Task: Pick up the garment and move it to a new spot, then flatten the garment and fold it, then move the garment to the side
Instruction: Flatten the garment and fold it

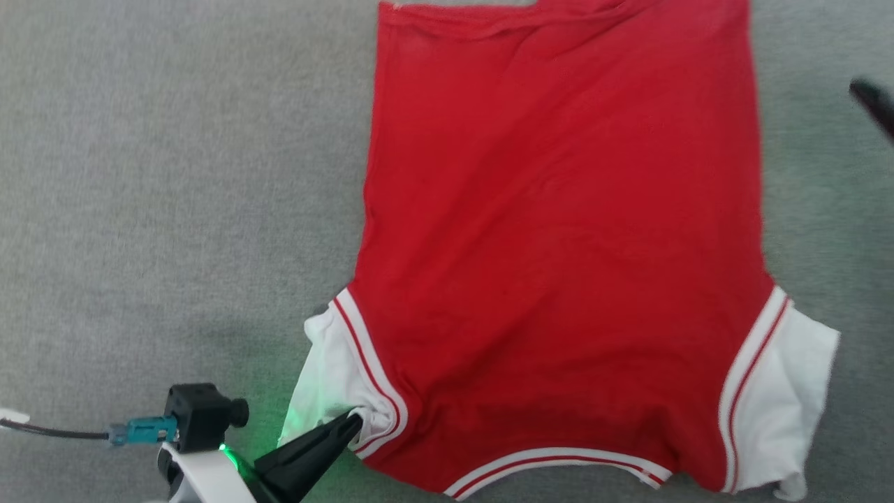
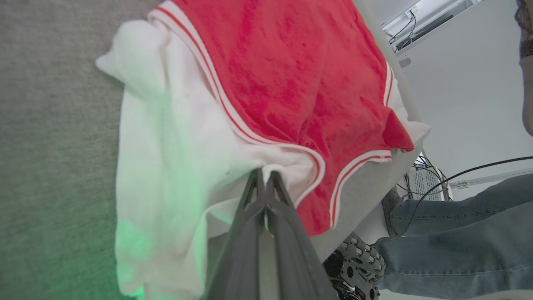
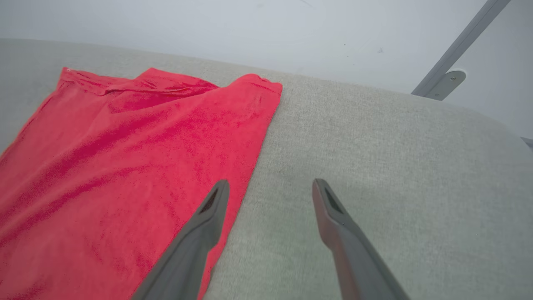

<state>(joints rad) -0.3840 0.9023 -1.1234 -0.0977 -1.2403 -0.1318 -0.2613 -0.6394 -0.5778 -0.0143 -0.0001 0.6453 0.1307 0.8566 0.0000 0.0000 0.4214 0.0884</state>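
The garment (image 1: 559, 244) lay spread flat on the grey-covered desk (image 1: 174, 175), red body up. In my head view its collar trim was nearest me at 6 o'clock, its hem ran off toward 12 o'clock, and its white sleeves sat at 7 and 5 o'clock. My left arm came in low from the bottom edge at about 7 o'clock, pale wrist first, with the long dark fingers slanting toward 2 o'clock. My left claw (image 1: 353, 421) was pressed together, its tips pinching a puckered fold of the near white sleeve right beside the striped seam trim. The left wrist view showed the same grip, my left claw (image 2: 265, 177) closed on white cloth, and a green glow from my wrist washed over that sleeve. Beyond the desk's edge in that view stood a person's leg in blue jeans (image 2: 458, 237). My right claw (image 3: 270, 185) was spread wide and held nothing. It was angled down over bare desk just beside the garment's long right edge, one finger crossing that edge in the right wrist view, with the fingers pointing toward the hem end.
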